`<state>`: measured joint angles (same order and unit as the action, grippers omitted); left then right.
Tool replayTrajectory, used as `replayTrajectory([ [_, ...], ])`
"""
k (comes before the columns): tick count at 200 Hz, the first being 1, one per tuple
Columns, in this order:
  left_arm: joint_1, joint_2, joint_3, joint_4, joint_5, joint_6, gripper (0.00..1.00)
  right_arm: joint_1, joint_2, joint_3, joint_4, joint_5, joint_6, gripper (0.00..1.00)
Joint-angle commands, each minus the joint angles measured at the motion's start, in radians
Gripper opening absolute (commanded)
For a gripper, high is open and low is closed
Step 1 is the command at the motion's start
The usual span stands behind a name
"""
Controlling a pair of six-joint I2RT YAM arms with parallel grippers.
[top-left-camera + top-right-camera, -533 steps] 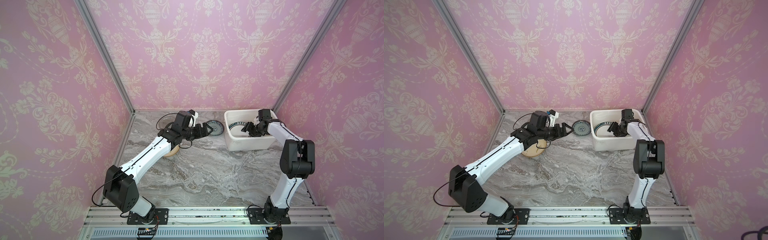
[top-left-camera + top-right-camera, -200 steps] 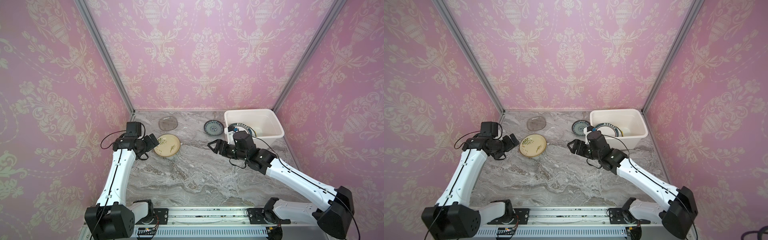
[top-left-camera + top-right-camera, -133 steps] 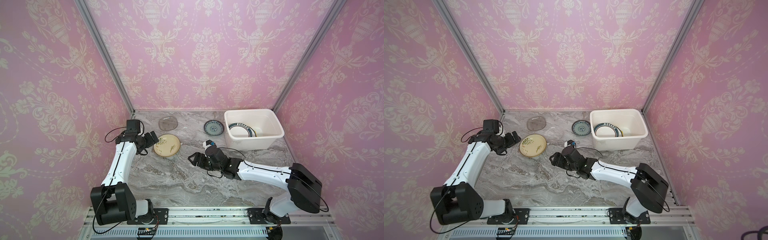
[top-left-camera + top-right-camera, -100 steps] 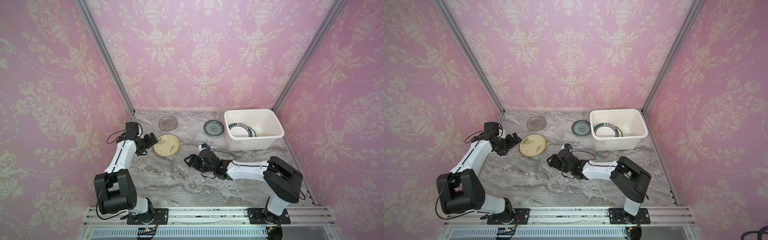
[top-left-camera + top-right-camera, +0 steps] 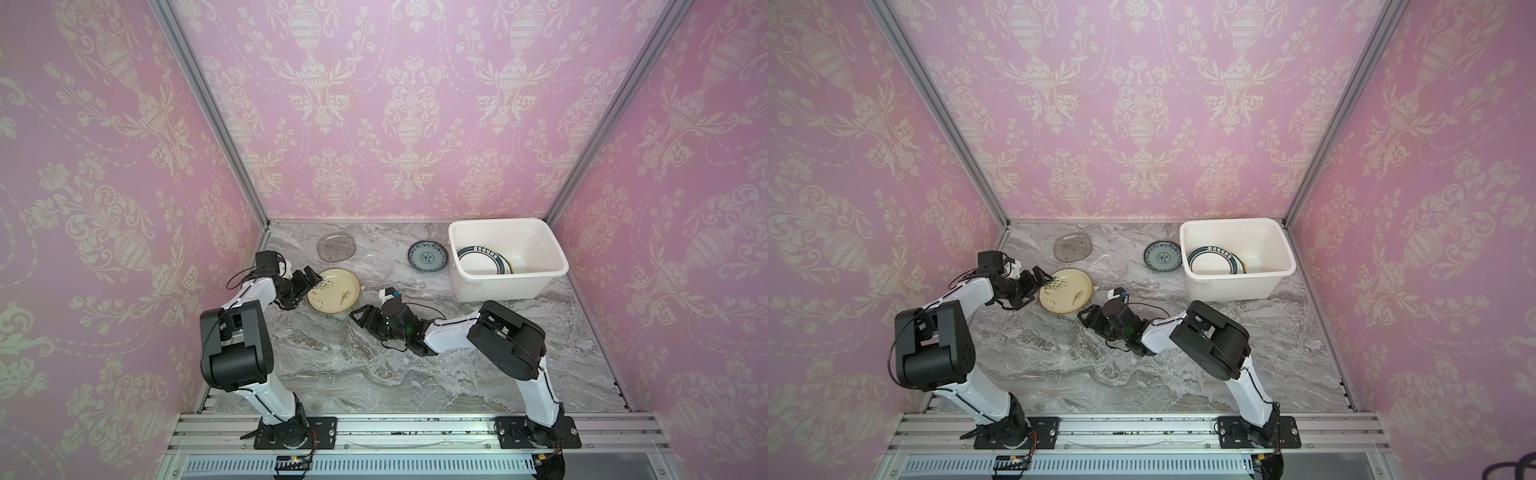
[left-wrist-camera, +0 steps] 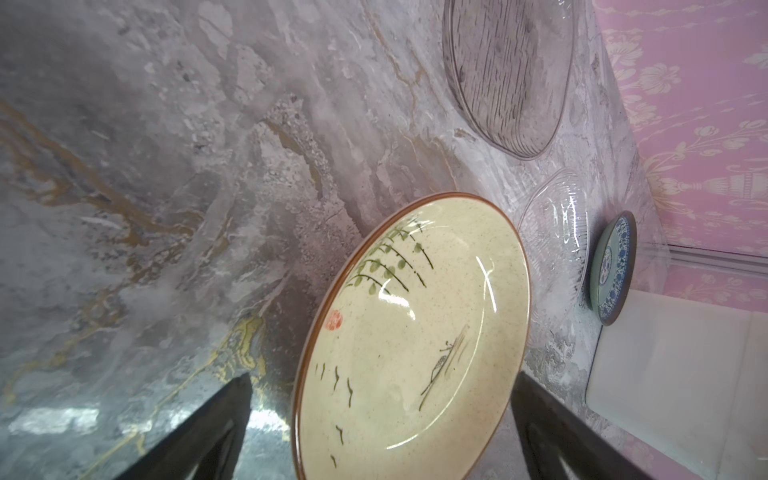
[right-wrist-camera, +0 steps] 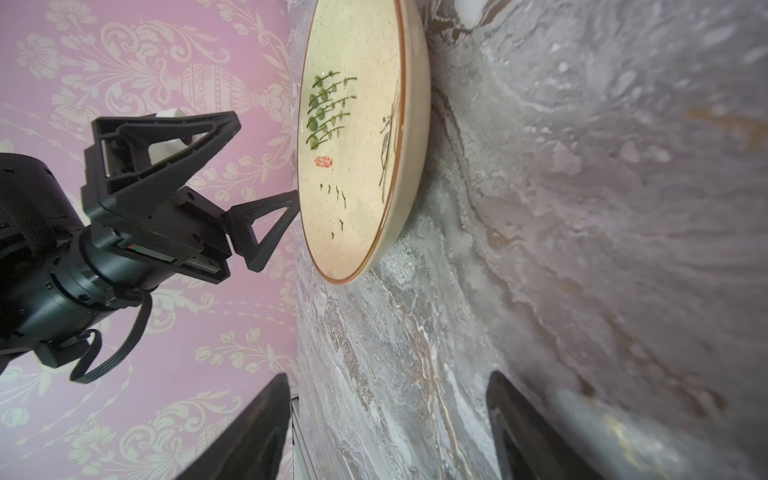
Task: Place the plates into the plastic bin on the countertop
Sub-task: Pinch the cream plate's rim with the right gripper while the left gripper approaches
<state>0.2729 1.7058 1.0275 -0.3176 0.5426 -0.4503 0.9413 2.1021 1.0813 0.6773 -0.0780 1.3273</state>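
Left claw (image 5: 307,288) first: jaws spread wide, gripping nothing; it sits low at 9 o'clock of the cream plate (image 5: 334,291); the left wrist view shows that plate's near rim lying between the two black fingers (image 6: 220,415). From the right wrist view one fingertip (image 7: 286,198) is right at the rim, though whether it touches cannot be told; the other finger stands clear above the plate.

Over to the right claw (image 5: 360,322): open too, and empty; only bare countertop (image 5: 374,365) shows between its fingers in the right wrist view; it hovers low between 4 and 5 o'clock of the same plate, near it but apart, pointing at it.

The cream plate itself, brown-rimmed and painted with green sprigs, lies flat on the grey marbled countertop, toward 10 o'clock from the countertop's middle.

Outward now: a clear glass plate (image 5: 376,270) just beside it at 2 o'clock; a smoky glass plate (image 5: 336,247) at 12 o'clock, near the back wall; a blue-patterned plate (image 5: 428,256) further out toward 2 o'clock, just beside the white bin (image 5: 511,276), at the bin's 9 o'clock.

The bin stands out at 2 o'clock from the countertop's middle; inside it, on its 9 o'clock side, lies a white plate with a dark rim (image 5: 478,262).
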Motion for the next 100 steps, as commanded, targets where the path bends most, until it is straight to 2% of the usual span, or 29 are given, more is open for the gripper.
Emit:
replayTrajectory([
  [1,0.006,0.042,0.004,0.068,0.057,0.017,0.99,-0.028,0.044,0.026,0.061,-0.006,0.056,0.75],
  [56,0.007,0.084,-0.012,0.113,0.068,0.011,0.95,-0.05,0.118,0.119,0.036,-0.034,0.067,0.7],
  [100,0.008,0.066,-0.043,0.094,0.041,0.031,0.92,-0.059,0.176,0.224,-0.059,-0.063,0.053,0.57],
])
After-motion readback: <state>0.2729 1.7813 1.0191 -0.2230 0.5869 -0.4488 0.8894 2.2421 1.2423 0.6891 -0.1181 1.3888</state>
